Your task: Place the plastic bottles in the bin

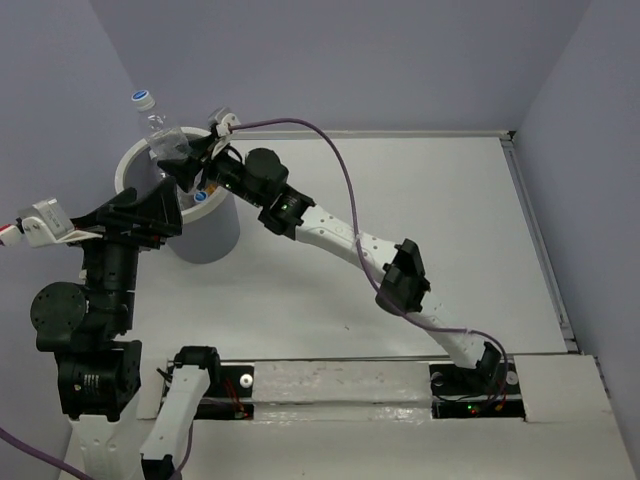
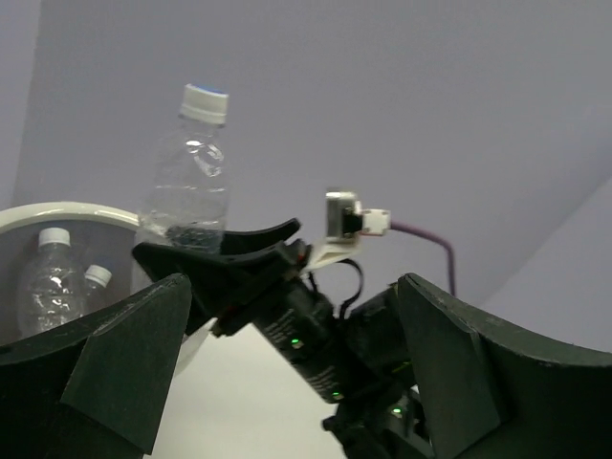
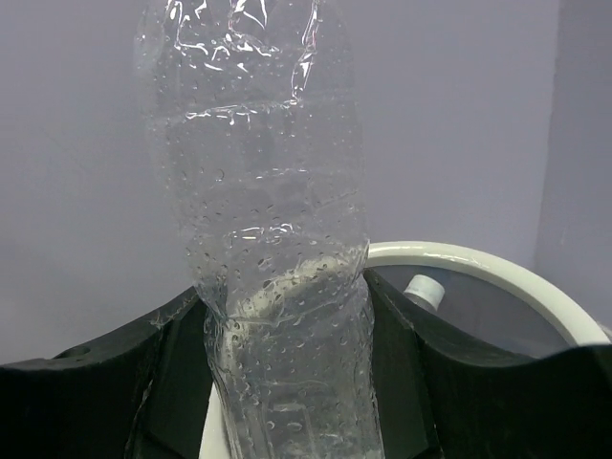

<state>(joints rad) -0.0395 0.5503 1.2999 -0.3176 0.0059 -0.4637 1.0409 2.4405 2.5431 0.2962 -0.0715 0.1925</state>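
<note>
The right pincer [image 1: 178, 158] clamps the lower body of a clear plastic bottle [image 1: 152, 118], held upright with its cap above the pincer. The bin [image 1: 218, 207] lies just below and beside it, with other bottles [image 2: 50, 277] inside. The left pincer [image 1: 155, 212] is spread, holding nothing. Released here, the bottle may clip the rim and tumble outside. White desk [image 1: 430, 220], pale lilac walls [image 1: 350, 60].

White links [image 1: 325, 230], black joints [image 1: 262, 175], purple cable [image 2: 421, 229], black jaws.

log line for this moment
right gripper: shut on clear bottle over bin | left gripper: open, empty | other bottles: inside bin
</note>
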